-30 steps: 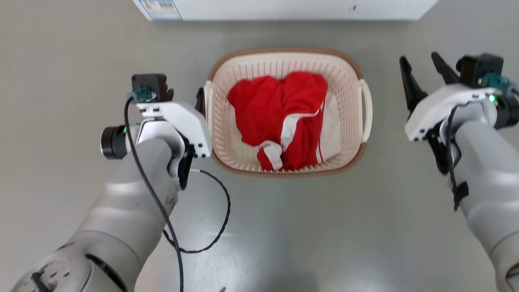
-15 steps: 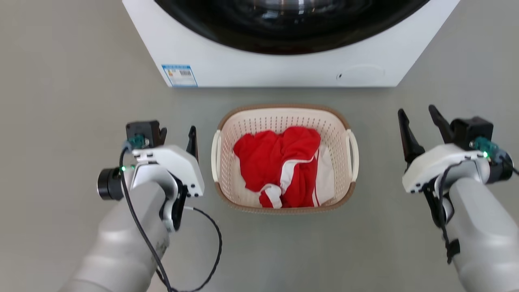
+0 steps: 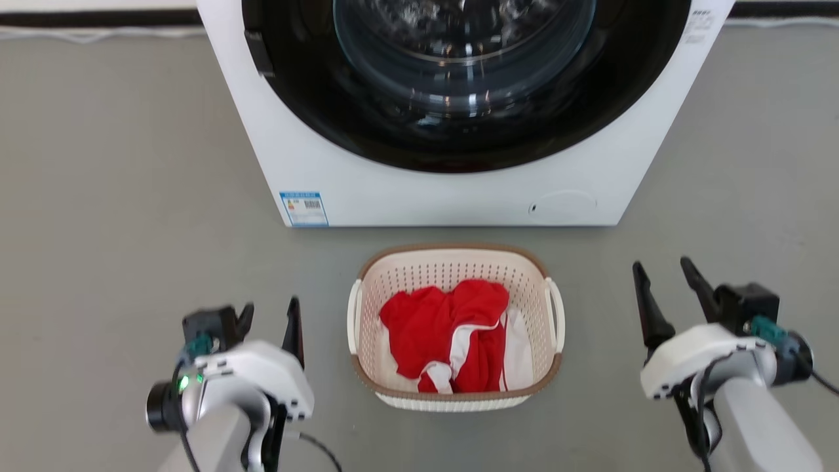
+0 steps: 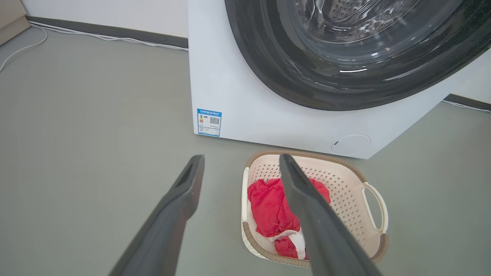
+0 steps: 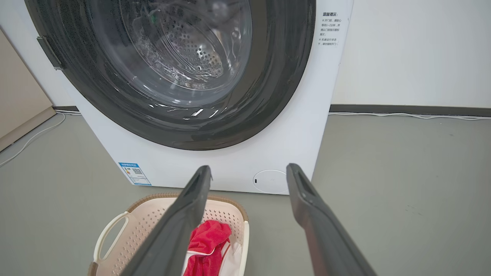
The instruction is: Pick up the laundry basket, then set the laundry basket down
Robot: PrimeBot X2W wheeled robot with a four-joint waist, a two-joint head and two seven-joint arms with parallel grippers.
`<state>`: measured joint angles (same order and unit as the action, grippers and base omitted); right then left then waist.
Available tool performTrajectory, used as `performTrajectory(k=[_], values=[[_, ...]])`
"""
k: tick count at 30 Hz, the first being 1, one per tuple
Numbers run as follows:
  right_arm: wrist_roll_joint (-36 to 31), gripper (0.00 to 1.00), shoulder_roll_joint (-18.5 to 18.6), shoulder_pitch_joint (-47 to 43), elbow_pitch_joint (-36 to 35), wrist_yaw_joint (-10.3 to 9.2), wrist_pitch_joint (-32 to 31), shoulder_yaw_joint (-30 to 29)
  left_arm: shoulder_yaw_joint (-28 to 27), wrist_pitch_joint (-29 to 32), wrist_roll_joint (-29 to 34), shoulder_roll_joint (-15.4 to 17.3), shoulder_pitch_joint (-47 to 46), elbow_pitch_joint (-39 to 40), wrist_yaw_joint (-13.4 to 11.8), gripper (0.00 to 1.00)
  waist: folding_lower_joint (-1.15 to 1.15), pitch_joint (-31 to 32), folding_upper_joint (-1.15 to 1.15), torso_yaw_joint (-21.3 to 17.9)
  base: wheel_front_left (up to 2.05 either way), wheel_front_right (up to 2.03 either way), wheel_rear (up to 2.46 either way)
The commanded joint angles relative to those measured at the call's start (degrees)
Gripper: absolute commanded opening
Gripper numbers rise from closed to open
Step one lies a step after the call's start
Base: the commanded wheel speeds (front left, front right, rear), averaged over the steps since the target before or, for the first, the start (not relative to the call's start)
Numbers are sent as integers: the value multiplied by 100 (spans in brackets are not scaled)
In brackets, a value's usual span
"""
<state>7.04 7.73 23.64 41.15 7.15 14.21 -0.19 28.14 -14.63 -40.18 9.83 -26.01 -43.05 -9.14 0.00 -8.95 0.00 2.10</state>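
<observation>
Nearest the robot, the left gripper [image 3: 270,316] hangs at the lower left with its two dark fingers spread apart and nothing between them. A thin black cable [image 3: 322,449] loops out beside its forearm. The right gripper [image 3: 662,270] hangs at the lower right, its fingers likewise standing wide and holding nothing.

Between the two sits the laundry basket [image 3: 452,270] on the grey floor [image 3: 118,196], apart from both grippers, with a stretch of bare floor on either side. Its two white loop handles, the left handle [image 3: 354,314] and the right handle [image 3: 558,313], face outward toward the grippers. A crumpled red garment [image 3: 439,321] with white stripes lies inside, and some white cloth [image 3: 521,357] shows beside it toward the right wall.

Just beyond the basket's far brown rim, with a narrow strip of floor between, stands a white washing machine [image 3: 406,190]. Its large dark round door [image 3: 459,131] is shut. A small blue-edged label [image 3: 303,208] sits low on its front at the left, a round cover [image 3: 562,204] at the lower right.

Farthest off, a dark baseboard [image 4: 96,28] runs along the wall, with a white cable [image 4: 107,37] lying on the floor by it.
</observation>
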Motion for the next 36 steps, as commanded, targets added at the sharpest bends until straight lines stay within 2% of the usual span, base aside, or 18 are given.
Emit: performTrajectory(k=[1,14,24,36], values=[[-63,100,-60,-182,-244,34,78,61,-326,-37,196,156,186,274,-22,100,0,230,0,-41,0,0,0],[-29,100,-94,-1189,-933,34,79,-17,-1331,-37,857,-18,1611,1228,-24,100,0,826,0,-38,0,0,0],[-172,100,-28,-1839,-1609,34,79,-140,-1937,-37,1372,-157,2376,2099,206,100,0,963,0,-3,0,0,0],[-272,100,-106,-2345,-2214,34,79,-382,-2258,-37,1742,-405,2831,2601,388,100,0,1047,0,6,0,0,0]])
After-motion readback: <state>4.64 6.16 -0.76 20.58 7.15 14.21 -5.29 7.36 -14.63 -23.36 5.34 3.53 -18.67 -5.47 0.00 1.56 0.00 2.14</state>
